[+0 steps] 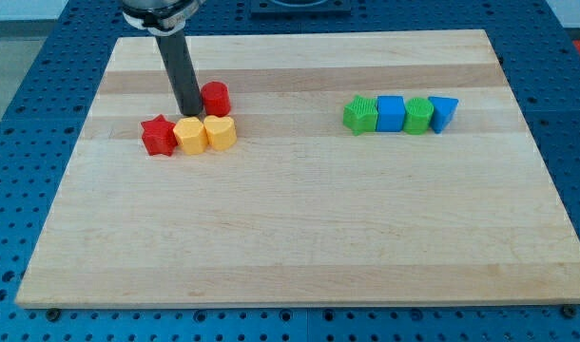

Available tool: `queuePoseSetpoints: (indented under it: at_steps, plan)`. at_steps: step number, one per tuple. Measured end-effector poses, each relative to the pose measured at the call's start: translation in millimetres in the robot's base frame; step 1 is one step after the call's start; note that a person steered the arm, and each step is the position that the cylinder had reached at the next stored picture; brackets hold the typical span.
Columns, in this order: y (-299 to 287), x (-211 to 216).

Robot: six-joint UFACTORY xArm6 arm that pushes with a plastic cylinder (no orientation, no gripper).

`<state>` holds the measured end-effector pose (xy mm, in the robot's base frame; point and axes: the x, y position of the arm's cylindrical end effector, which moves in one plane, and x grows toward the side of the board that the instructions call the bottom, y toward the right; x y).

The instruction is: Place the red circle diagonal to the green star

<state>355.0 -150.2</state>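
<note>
Camera view: single view, wooden board (299, 237) on a blue perforated bench (43, 57).
Arm: dark rod comes down from the view's top, left of centre; it has no jaws or fingers, so nothing opens or closes and nothing is gripped.
My tip (189, 113): on the board, pressed against the left side of the red circle; just above the yellow hexagon-like block, apparently touching or nearly touching its top edge.
Red circle (216, 97): upright on the board, left half of the view, immediately right of my tip; just above the yellow heart, a little apart from it or barely touching, cannot tell which.
Left cluster: row of three, touching side by side: red star (158, 135) at the view's left, yellow hexagon-like block (189, 137) in the middle, yellow heart (221, 132) at the right.
Green star (360, 115): right half of the view, left end of a second row, well apart from the red circle.
Right row: from the view's left to right: green star, blue cube (391, 113), green cylinder-like block (418, 116), blue triangle (443, 111); neighbours touching.
Relation: red circle sits slightly higher in the view than the green star, with bare board between them.
</note>
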Motion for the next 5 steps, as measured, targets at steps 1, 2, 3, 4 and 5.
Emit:
queuePoseSetpoints:
  at_steps: [1,2,3,4,5]
  plan:
    - [31,-7]
    - [73,-21]
    - [117,-35]
    - [139,-41]
    - [114,-22]
